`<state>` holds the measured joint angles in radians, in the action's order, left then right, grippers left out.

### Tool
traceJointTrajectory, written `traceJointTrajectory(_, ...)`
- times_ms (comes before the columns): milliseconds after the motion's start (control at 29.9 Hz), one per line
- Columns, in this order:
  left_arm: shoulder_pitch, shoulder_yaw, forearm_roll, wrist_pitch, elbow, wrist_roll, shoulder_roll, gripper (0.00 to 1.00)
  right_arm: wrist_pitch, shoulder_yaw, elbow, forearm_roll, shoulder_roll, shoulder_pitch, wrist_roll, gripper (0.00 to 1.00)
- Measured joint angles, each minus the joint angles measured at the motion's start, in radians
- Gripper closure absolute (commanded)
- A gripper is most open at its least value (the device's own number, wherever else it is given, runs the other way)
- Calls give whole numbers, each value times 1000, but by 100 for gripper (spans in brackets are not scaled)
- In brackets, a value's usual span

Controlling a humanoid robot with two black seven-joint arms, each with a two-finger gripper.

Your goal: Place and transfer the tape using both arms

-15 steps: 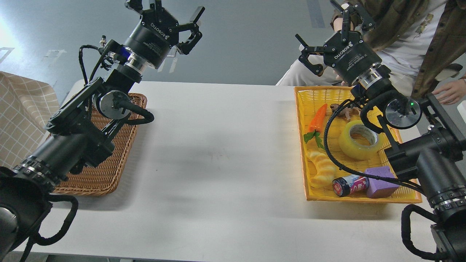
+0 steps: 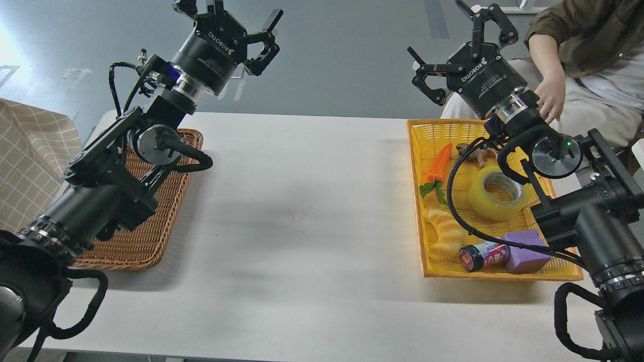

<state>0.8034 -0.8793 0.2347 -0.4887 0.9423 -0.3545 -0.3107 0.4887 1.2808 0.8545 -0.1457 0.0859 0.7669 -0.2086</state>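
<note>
In the yellow wicker basket [image 2: 415, 201] at the right of the white table [image 2: 302, 211], the tape [image 2: 495, 193] is seen lying on its side, core hole upward, between a toy carrot [image 2: 439, 163] and the right arm's links, with a ridged yellow croissant toy [image 2: 444, 232], a small dark jar [image 2: 480, 255] and a purple block [image 2: 528, 250] nearer the front rim. Since half a second ago neither arm has been moved noticeably and the tape has not shifted; what has changed is the person behind the table, whose hand [image 2: 549, 96] now hangs by the lap, in the background behind the right arm. This is judged to mean that the pick has not begun. The right gripper [image 2: 453, 53] is held high above the basket's far edge with its fingers spread wide and nothing between them. The left gripper [image 2: 236, 25] is raised above the brown wicker tray [image 2: 146, 241], likewise spread open and empty. "ROBOTIQ" can be read on both gripper bodies; smaller lettering on the right one appears to read "Adaptive Gripper". The jar's label is too small to be read.
</note>
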Motion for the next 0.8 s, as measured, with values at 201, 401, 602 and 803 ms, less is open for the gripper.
traceJointTrajectory(201,0,-1,0,0,-1,-4,1,2,0,0,0,0,0,0,0,0)
traceJointTrajectory(401,0,-1,0,0,-5,-4,2,2,0,2,0,0,0,1,0,0)
traceJointTrajectory(602,1,11,2,0,-13,-4,1,2,0,2,-1,0,1,2,0,0)
traceJointTrajectory(803,2,1,1,0,-17,-3,-1,2,0,2,-9,0,3,5,0,0)
